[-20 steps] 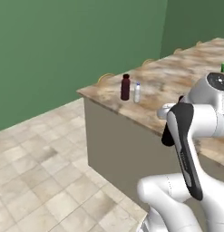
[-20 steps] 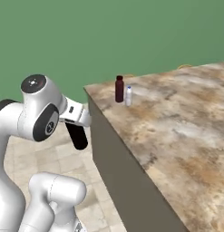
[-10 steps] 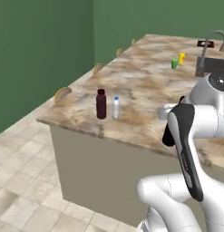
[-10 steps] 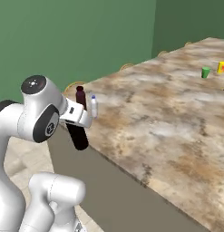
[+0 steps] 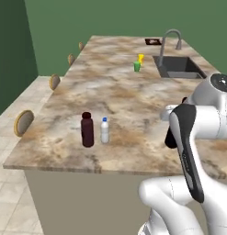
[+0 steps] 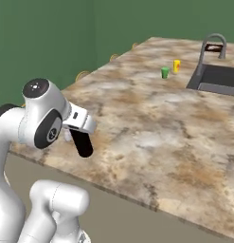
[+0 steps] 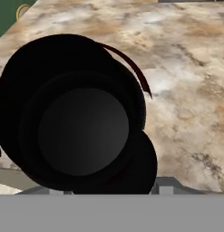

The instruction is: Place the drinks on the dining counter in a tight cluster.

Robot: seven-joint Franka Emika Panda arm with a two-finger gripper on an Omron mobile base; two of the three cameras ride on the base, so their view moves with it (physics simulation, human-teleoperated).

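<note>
The black wine bottle (image 6: 83,144) is being held in the hand (image 6: 79,134), whose fingers are closed around it, above the near edge of the marbled worktop (image 5: 119,96). In the hand view its dark round end (image 7: 81,122) is being seen close up. The maroon bottle (image 5: 87,130) and the blue-capped clear bottle (image 5: 104,131) are being left standing just beside each other near the worktop's front edge, well apart from the sink (image 5: 178,67), faucet (image 5: 169,39) and two small items, one green and one yellow.
</note>
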